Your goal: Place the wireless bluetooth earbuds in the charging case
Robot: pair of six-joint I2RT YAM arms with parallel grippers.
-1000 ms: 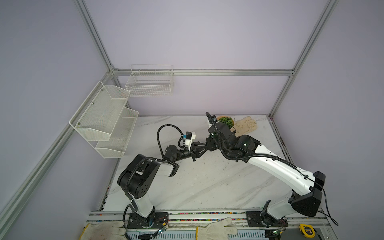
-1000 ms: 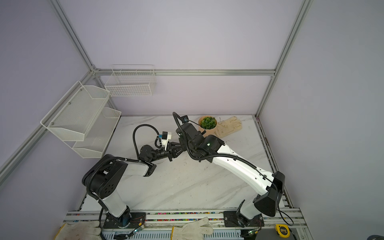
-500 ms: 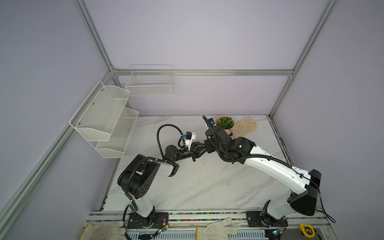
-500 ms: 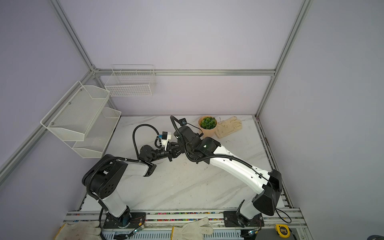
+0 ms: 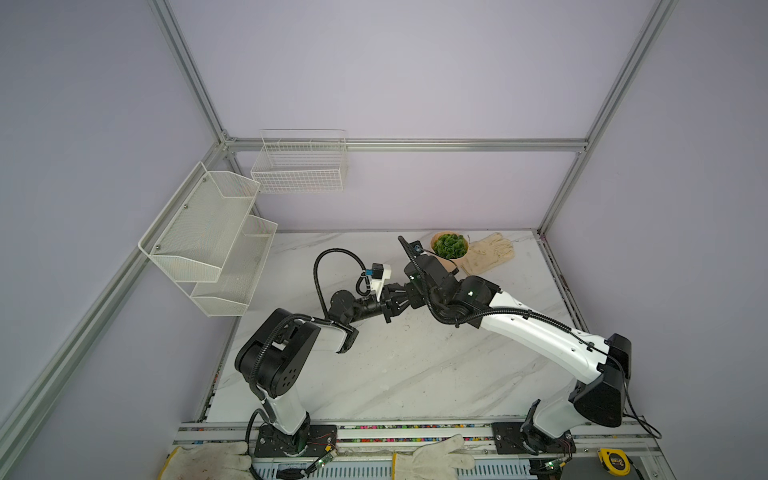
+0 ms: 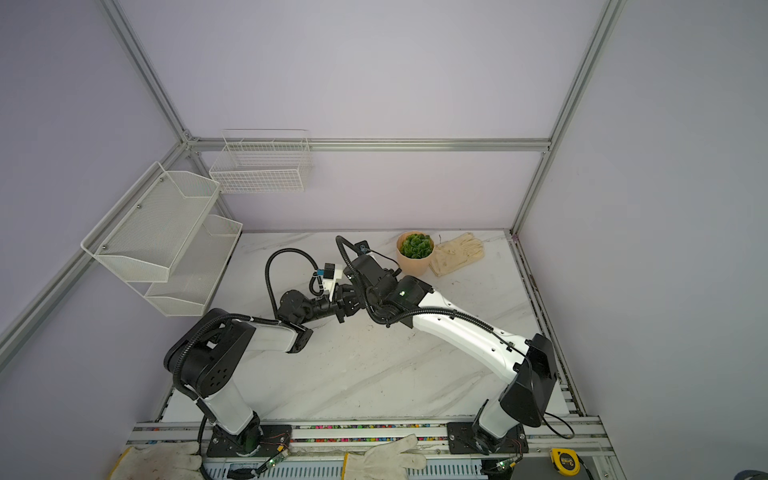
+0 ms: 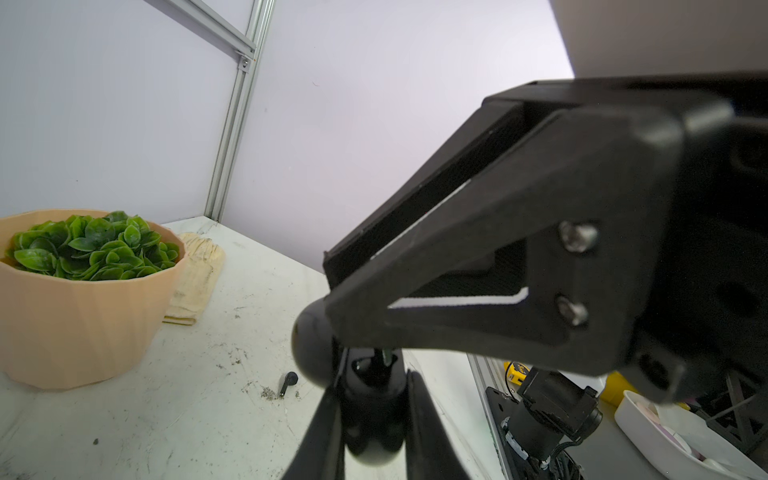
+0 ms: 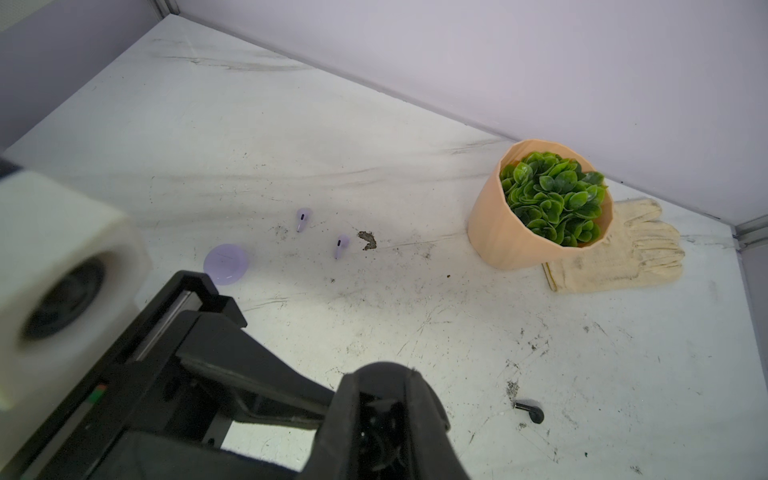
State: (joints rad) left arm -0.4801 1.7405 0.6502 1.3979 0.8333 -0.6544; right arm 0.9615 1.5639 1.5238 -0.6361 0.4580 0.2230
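I have the left gripper (image 7: 371,384) clamped on the black charging case (image 7: 374,432), one finger on each side of its rounded body, above the table (image 8: 374,124). My right gripper (image 8: 384,384) meets it tip to tip in both top views. Its fingers are pressed close together at the upper end of the case. Whether they pinch anything there I cannot tell, as it is all black on black. One black earbud (image 8: 530,409) lies on the table just past the fingertips, on the side toward the plant pot (image 8: 498,232) and the glove (image 8: 623,257). Farther out from the fingers lie a lilac earbud (image 8: 302,218) and a second lilac earbud (image 8: 341,246), near each other. A brown debris bit (image 8: 367,240) sits just beside the second, and the round lilac case (image 8: 226,264) sits closer to the left fingers.
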